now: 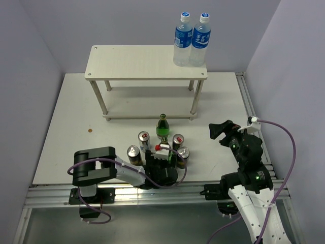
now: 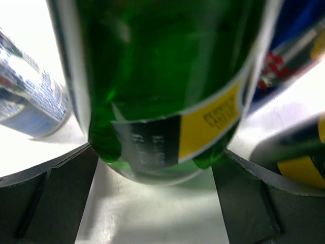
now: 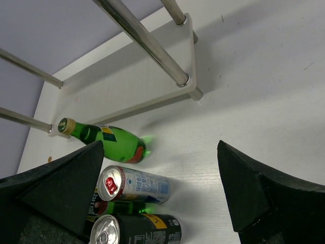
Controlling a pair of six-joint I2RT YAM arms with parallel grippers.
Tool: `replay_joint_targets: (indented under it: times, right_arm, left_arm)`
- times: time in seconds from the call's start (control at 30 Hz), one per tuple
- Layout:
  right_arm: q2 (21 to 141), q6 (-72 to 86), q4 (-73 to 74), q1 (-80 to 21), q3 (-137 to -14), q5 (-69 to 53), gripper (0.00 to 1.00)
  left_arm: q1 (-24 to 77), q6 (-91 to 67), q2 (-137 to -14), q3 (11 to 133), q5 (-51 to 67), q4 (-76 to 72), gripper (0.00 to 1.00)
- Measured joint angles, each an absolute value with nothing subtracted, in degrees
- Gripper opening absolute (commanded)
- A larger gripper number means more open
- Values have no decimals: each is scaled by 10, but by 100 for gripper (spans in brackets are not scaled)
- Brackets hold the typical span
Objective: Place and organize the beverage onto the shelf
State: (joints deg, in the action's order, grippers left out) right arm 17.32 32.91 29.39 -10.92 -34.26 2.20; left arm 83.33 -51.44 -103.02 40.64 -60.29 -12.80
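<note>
The left gripper [image 2: 156, 152] is spread wide astride a green glass bottle [image 2: 162, 76], which is stood on the table [image 1: 66, 132] among the cans [image 1: 133, 152], before the shelf [image 1: 132, 61]. The right gripper [image 3: 160, 147] is held open and empty.

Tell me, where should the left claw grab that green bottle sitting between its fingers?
On the wide round body at label height, coming in level from the near side. The green bottle stands upright between the fingers of the open left gripper, and cans crowd both flanks, so a straight squeeze looks safest.
</note>
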Motion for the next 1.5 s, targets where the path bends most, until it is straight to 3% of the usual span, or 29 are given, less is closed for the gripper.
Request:
replay_joint_targets:
  times: [0.67,0.77,0.87,0.9,0.97,1.0,1.07,1.27,1.5]
  right_arm:
    - [182,322,277,-109,-325,8,99]
    - [182,321,276,-109,-325,7,99]
    - [183,320,275,-109,-325,1,99]
    - [183,319,275,-109,-325,-1,99]
    - [183,319,275,-109,-325,-3,98]
    - [183,319,275,-109,-325,-4,98]
    - [183,319,275,-109,-325,-5,98]
    - [183,319,275,-109,-325,-5,98]
    - [180,319,275,-109,-325,-4,98]
  left_arm:
    - [818,-471,-1041,405,-676,-209,96]
    - [814,-458,-1043,405,-683,-233,88]
    - [805,-442,-1054,405,-684,-266,71]
    - [801,-438,-1058,404,-686,-276,58]
    - [793,-426,-1064,404,-690,-293,40]
    - [788,-423,-1067,404,-693,-299,13]
    - [783,-422,-1068,404,-694,-302,1]
    - [785,-464,-1060,422,-705,-225,0]
    - [843,-583,-1049,519,-700,62,0]
